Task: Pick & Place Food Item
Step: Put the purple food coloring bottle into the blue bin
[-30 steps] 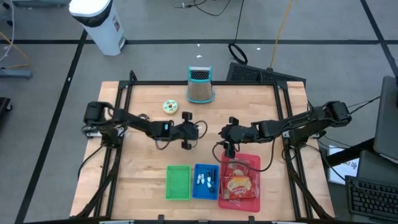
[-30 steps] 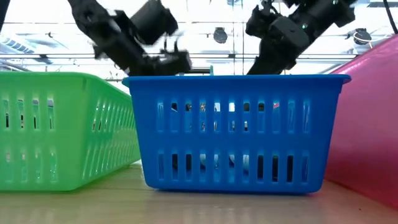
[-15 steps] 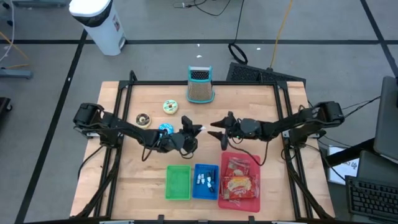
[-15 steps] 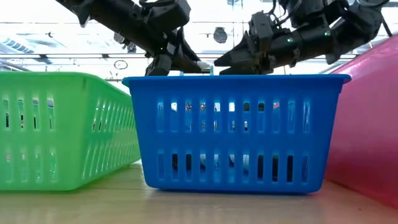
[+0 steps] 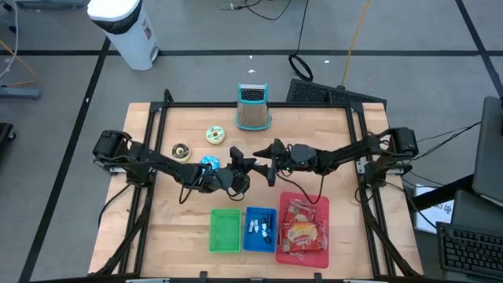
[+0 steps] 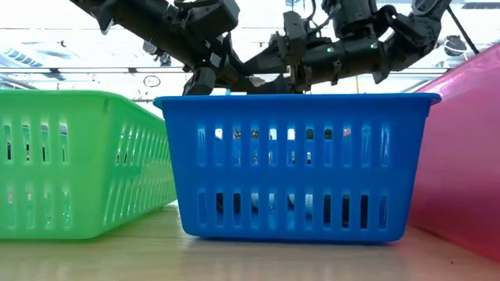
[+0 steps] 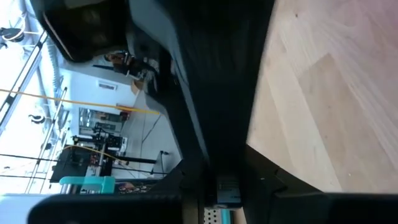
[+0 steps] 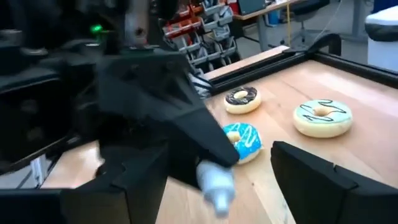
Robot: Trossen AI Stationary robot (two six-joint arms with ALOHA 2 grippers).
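My left gripper (image 5: 250, 164) is above the table's middle, shut on a small white item (image 8: 215, 184). My right gripper (image 5: 266, 165) faces it from the right, level and open. Its fingers (image 8: 311, 180) stand on either side of the item without visibly touching it. On the wood behind lie a blue donut (image 8: 244, 140), a chocolate donut (image 8: 241, 99) and a white donut (image 8: 322, 118). Near the front edge stand a green basket (image 5: 225, 230), a blue basket (image 5: 259, 229) with small white pieces, and a red basket (image 5: 302, 233) with snack packets. My left gripper pinches one end of the small white item (image 8: 208, 171) between its two fingertips. The fingers come from the table's left, slanting slightly down. The item's free end sticks out beyond the tips, toward my right gripper. It hangs clear above the table.
A teal-topped mesh container (image 5: 253, 108) stands at the far edge. In the low view the blue basket's wall (image 6: 297, 164) fills the foreground, with both grippers above its rim. Bare wood lies to the left of the baskets and at the far right.
My right gripper has swung from pointing down over the red basket's far end to level, moving left to my left gripper. My left gripper rose and rolled early on, uncovering the blue donut, then kept still with the white item in its tips.
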